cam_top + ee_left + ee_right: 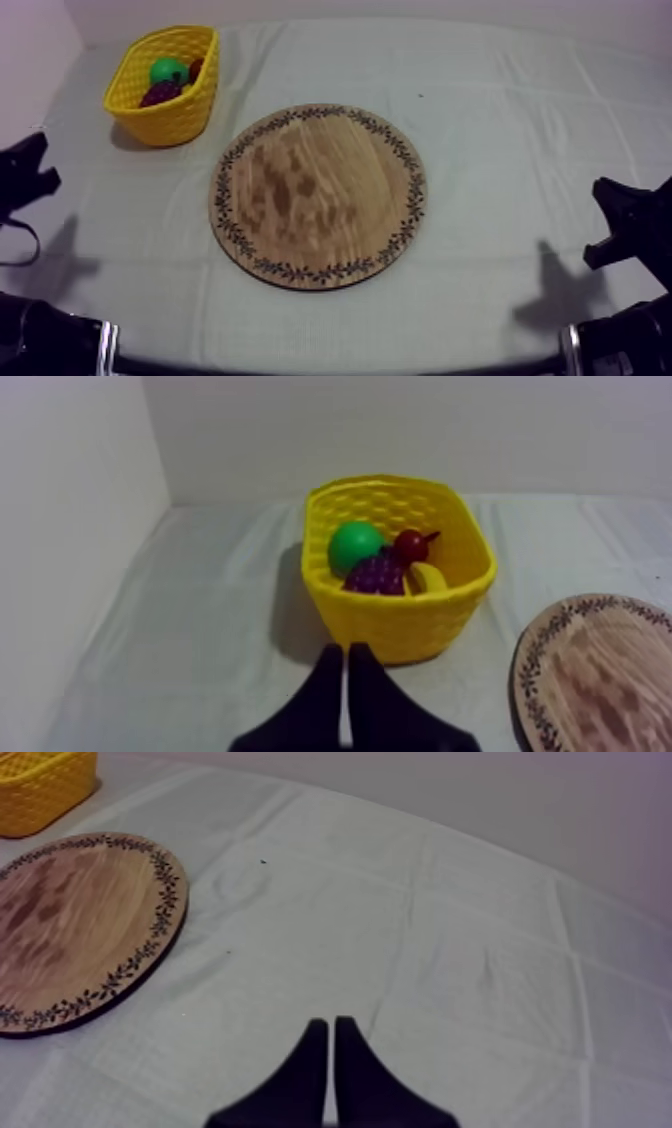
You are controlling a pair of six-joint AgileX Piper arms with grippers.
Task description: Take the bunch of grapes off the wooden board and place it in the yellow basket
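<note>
Desk (pixel 520 110) lies under a grey-white cloth, creased in a grid of fold lines. A plain pale wall (pixel 420 426) stands behind it and another closes the left side. My left claw (pixel 345 648) is raised at the left edge, its fingers pressed together into a narrow black wedge with nothing between them, pointing at the yellow basket (pixel 400 626) just ahead. The basket is woven plastic with rounded corners and stands at the far left of the desk, near the corner where the walls meet. The bunch of grapes (pixel 375 574) lies inside it, dark purple and knobbly. It touches a smooth green fruit (pixel 355 544), a small red fruit (pixel 410 543) and a banana (pixel 430 579). Right of the basket and apart from it, the round wooden board (pixel 318 196) lies flat at mid-desk. Its blotchy grain face is exposed and a dark leaf pattern rings its rim. Beyond the board is a wide stretch of open cloth. My right claw (pixel 330 1022) is raised at the right edge, fingers pressed together on nothing, with open cloth all round it.
</note>
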